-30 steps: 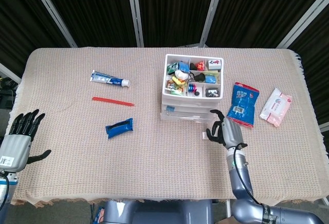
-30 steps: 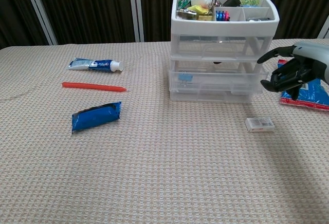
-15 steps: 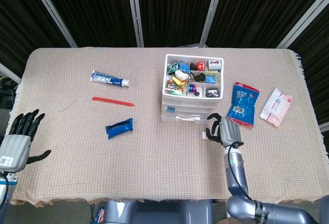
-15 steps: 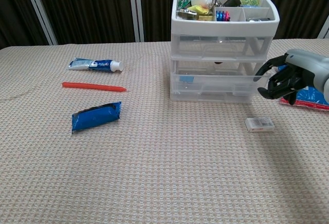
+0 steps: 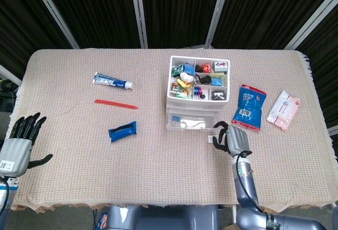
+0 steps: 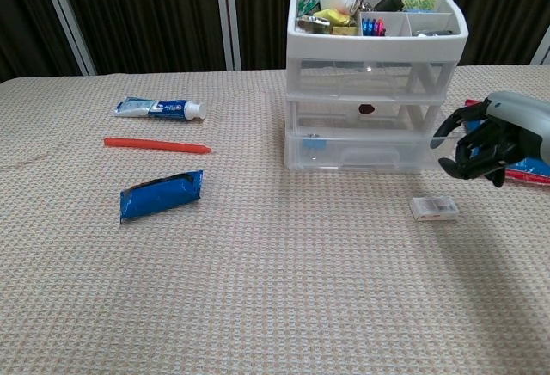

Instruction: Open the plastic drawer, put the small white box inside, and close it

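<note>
nearest of all, the left robot hand waits at the near left edge of the tabletop, fingers spread wide and holding nothing; it looks parked out of the way and sits just as it did in the earlier frames.

next out, the small white box lies flat on the cloth, near and to the right of the drawers, untouched and where it was before. it sits right under the working hand's reach, so it is handy for the coming pick.

just beyond it the right robot hand hovers with fingers curled in, hooked at the right front corner of the lowest plastic drawer. whether a fingertip truly grips the drawer lip i cannot tell. the hooked pose fits a pull toward the near side. against the earlier frames, the lower drawer front has come forward, out past the tiers above, and the hand has drawn back toward the near side with it. so the opening step seems under way, the box not yet in.

farther off, the organizer's top tray holds mixed small items. the blue pouch, red stick and toothpaste tube lie well to the left, unchanged.
</note>
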Controlling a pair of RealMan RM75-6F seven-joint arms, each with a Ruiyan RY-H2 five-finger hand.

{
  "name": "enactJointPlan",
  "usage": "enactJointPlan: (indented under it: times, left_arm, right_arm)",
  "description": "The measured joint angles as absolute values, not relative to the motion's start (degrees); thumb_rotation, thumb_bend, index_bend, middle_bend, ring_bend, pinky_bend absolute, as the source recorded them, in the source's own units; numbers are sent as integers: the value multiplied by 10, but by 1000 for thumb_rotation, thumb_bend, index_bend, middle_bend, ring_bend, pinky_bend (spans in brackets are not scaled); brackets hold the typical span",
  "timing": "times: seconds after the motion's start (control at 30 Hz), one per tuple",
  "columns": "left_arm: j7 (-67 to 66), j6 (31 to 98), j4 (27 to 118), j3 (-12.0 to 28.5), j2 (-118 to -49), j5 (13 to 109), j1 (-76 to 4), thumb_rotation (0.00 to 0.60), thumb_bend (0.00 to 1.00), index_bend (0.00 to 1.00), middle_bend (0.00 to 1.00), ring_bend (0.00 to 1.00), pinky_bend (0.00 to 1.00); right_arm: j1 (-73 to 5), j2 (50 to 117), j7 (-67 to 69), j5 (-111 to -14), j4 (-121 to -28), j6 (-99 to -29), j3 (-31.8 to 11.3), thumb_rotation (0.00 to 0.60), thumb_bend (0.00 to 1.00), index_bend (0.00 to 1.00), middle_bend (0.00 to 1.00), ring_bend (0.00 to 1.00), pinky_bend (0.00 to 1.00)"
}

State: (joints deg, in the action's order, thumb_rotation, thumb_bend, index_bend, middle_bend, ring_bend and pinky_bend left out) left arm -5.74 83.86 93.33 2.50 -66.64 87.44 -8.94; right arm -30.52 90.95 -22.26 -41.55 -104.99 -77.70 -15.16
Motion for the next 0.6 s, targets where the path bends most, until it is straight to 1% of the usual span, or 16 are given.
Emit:
enactJointPlan:
  times: [0.13,0.37,0.6]
  left_arm:
    - [-58,839,934,25,-667,874,-89,600,78,60,0,0,0]
    - [-59,838,934,25,-667,873,-89,600,80,60,0,0,0]
    - [-61,838,934,26,-667,873,-89,600,78,60,0,0,0]
  right_arm:
    - [-297,905,-219,-426,-1055,-779,-145,600,356,395,693,712,648]
    - [-292,900,-218,-422,-1053,-781,-151,600,357,394,693,711,647]
    - [-286,894,-206,-421,-1063,-772,-155,600,357,361,693,712,648]
